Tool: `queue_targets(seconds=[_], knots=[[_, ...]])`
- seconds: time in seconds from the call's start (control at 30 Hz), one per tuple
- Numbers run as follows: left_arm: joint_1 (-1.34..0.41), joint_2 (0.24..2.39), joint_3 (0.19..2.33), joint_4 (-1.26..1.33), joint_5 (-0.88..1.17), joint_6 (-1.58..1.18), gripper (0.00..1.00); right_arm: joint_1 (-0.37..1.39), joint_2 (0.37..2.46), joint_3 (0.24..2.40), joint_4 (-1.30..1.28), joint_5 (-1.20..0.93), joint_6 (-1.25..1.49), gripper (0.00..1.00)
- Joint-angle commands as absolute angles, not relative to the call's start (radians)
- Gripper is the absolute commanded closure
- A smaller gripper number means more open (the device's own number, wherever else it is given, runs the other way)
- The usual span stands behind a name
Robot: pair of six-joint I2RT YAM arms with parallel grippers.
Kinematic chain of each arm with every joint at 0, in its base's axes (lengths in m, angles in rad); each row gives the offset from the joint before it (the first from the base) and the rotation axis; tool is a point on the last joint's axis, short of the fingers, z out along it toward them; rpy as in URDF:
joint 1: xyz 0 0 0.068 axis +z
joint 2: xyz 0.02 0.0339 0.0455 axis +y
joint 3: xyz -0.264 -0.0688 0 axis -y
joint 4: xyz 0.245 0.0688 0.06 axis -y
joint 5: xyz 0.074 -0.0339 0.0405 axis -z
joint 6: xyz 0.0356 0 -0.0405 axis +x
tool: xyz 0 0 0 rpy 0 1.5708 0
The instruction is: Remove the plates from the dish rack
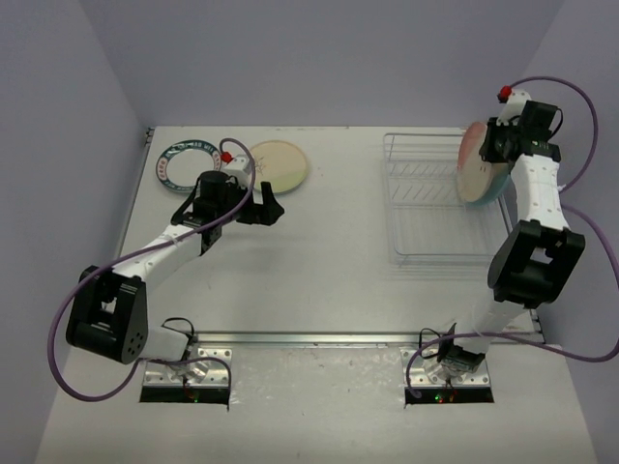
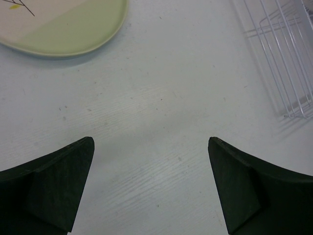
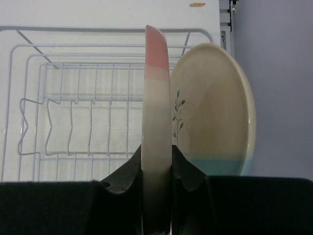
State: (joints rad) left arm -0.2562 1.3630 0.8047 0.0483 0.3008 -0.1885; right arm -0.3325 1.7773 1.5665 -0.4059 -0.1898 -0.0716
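My right gripper (image 1: 495, 147) is shut on the rim of a pinkish plate (image 1: 472, 162), held upright over the right end of the dish rack (image 1: 435, 198). In the right wrist view the pinkish plate (image 3: 156, 132) stands edge-on between my fingers (image 3: 127, 171). A cream plate with a light blue band (image 3: 215, 117) stands right behind it in the rack (image 3: 73, 107). My left gripper (image 1: 267, 206) is open and empty over the table, just below a cream plate (image 1: 277, 165) lying flat. A green-rimmed plate (image 1: 188, 165) lies at the far left.
The rack's wire corner (image 2: 288, 54) shows at the right of the left wrist view, the cream plate's edge (image 2: 63, 24) at its top left. Purple walls close in the table on three sides.
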Motion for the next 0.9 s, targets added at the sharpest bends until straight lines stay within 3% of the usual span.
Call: queue_targets(seconds=[0.0, 0.33, 0.67, 0.87], knots=[[-0.265, 1.373, 0.861, 0.089, 0.323, -0.2, 0.01, -0.324, 1.633, 1.632, -0.299, -0.309, -0.057, 1.0], [-0.265, 1.385, 0.844, 0.098, 0.41, -0.224, 0.0, -0.325, 1.505, 1.646, -0.362, -0.439, 0.051, 1.0], [-0.269, 1.369, 0.809, 0.266, 0.836, -0.468, 0.06, -0.308, 1.379, 1.45, -0.312, -0.872, 0.339, 1.0], [-0.277, 1.432, 0.909, 0.344, 0.928, -0.577, 0.07, -0.222, 1.36, 1.356, -0.252, -1.005, 0.454, 1.0]])
